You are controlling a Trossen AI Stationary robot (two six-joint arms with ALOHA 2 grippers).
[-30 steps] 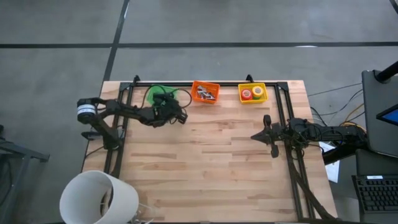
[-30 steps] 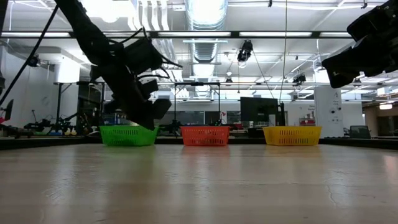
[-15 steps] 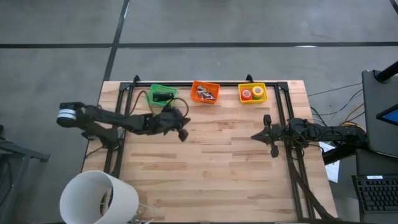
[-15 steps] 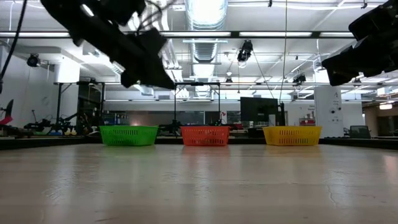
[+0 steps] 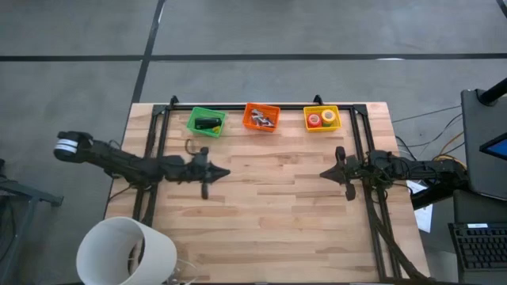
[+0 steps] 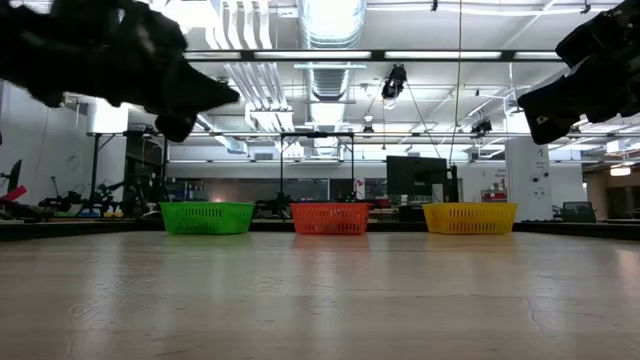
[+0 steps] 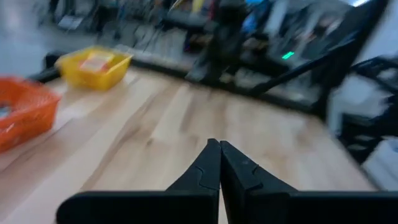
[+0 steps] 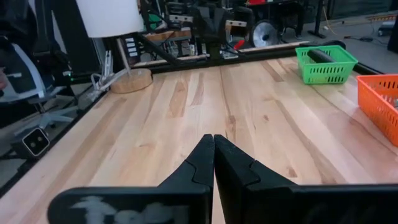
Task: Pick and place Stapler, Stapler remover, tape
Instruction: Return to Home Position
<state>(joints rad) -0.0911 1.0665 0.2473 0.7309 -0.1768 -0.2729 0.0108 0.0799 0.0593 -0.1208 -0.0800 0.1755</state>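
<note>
**Left arm.** It is stretched out nearly straight and level across the left part of the surface [image 5: 269,214]. The left end effector [image 5: 223,172] points toward the centre, and the low view shows it raised clear of the boards. Its two dark fingers [image 7: 208,169] are pressed together along their length and hold nothing.

**Right arm.** It lies level at the right edge. The right end effector [image 5: 325,172] points inward, facing the left one and well apart from it. Its fingers [image 8: 200,163] are likewise pressed together and empty.

**Surface.** It is made of pale wooden planks with visible grain, glued in strips and bordered by dark metal rails.

**Containers.** Three small rectangular baskets of slotted plastic stand in a row along the far edge, apart from one another.
- The green bin [image 5: 192,120] holds the stapler [image 5: 208,123], a dark bar lying flat inside it.
- The orange bin [image 5: 249,111] holds small dark and pale pieces, too small to identify.
- The yellow bin [image 5: 307,114] holds the tape [image 5: 314,120]. These are ring-shaped rolls with open centres, one red and one yellow, lying side by side.

**Other.** A white cylindrical shade [image 5: 127,252] stands at the near left corner.
</note>
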